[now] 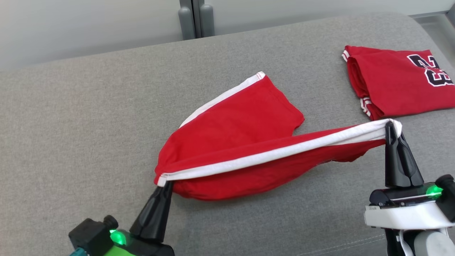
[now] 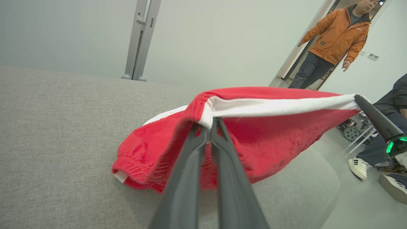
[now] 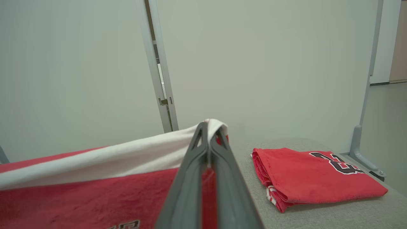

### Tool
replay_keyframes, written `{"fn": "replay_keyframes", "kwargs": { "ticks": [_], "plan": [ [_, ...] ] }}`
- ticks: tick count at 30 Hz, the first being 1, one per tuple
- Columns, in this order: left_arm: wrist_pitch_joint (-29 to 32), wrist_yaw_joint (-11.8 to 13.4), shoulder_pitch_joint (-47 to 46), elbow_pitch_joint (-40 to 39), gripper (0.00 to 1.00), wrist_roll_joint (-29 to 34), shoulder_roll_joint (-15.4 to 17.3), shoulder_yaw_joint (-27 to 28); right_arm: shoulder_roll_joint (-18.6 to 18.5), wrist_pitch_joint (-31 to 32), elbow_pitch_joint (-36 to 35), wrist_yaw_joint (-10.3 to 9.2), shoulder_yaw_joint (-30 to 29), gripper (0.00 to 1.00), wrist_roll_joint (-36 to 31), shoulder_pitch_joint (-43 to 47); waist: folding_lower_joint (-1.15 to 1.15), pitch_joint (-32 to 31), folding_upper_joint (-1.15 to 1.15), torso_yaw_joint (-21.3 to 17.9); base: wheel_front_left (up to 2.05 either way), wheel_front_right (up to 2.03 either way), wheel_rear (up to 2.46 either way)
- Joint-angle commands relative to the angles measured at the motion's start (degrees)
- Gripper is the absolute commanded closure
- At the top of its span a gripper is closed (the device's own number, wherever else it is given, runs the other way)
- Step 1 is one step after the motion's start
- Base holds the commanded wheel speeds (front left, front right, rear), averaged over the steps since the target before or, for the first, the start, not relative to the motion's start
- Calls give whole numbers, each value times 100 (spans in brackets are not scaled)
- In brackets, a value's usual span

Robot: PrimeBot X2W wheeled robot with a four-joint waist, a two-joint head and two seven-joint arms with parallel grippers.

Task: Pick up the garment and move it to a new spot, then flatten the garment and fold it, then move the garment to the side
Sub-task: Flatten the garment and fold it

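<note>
- Grey fabric-covered worktop [image 1: 89,124], spanning nearly the whole head view, with a pale wall and a grey post [image 1: 195,21] behind it.
- Red garment [image 1: 241,142] with a white band, at the middle of the worktop. White edge pulled into a taut line between the two hands and lifted off the surface. Red body sagging beneath it onto the fabric, one flap lying flat toward the far side.
- Folded red jersey [image 1: 394,85] with black numerals, flat at the far right of the worktop, near the garment's right end but apart from it.
- Person in an orange jacket [image 2: 340,35], standing in a doorway beyond the worktop in the left wrist view. White shoe [image 2: 358,168] of someone else on the floor nearby.
- Left hand [image 1: 164,184], pinched tight on the gathered left corner of the garment.
- Right hand [image 1: 390,125], clamped on the right end of the white band, fingers pointing up the head view.
</note>
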Motion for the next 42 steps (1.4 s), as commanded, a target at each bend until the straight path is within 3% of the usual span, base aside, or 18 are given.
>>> {"fn": "replay_keyframes", "kwargs": {
  "ticks": [1,10,18,27,37,38,39,40,41,42],
  "plan": [
    [26,-34,36,128,100,-88,-72,-30,-15,-14,180,-10,-17,100,-29,-175,0,186,0,151,0,0,0],
    [335,-242,-515,1120,100,-802,-646,-120,-19,-15,1678,-10,-22,100,-300,-1313,0,642,0,542,0,0,0],
    [899,-315,-1562,2144,100,-1404,-1034,41,-449,253,3450,-10,553,100,-313,-2957,0,968,0,907,0,0,0],
    [1127,-399,-2420,2953,100,-1514,-1313,66,-824,380,5124,-10,1300,100,-132,-4466,0,1214,0,1191,0,0,0],
    [894,-529,-2658,3430,100,-1552,-1493,72,-940,180,6464,-10,1466,100,-56,-5334,0,1331,0,1325,0,0,0],
    [860,-540,-2667,3452,96,-1548,-1509,61,-940,161,6565,-10,1494,100,-55,-5400,0,1331,0,1332,0,0,0],
    [851,-558,-2668,3459,59,-1552,-1520,53,-944,133,6637,-10,1513,100,-56,-5438,0,1329,0,1338,0,0,0],
    [797,-570,-2672,3464,8,-1528,-1518,50,-943,115,6726,-10,1540,88,-56,-5482,0,1323,0,1345,0,0,0],
    [768,-563,-2674,3468,0,-1496,-1510,54,-937,103,6796,-10,1558,71,-45,-5513,0,1316,0,1350,0,0,0],
    [725,-562,-2662,3456,0,-1466,-1497,59,-928,80,6873,-10,1584,22,-28,-5555,0,1303,0,1354,0,0,0]
  ]
}}
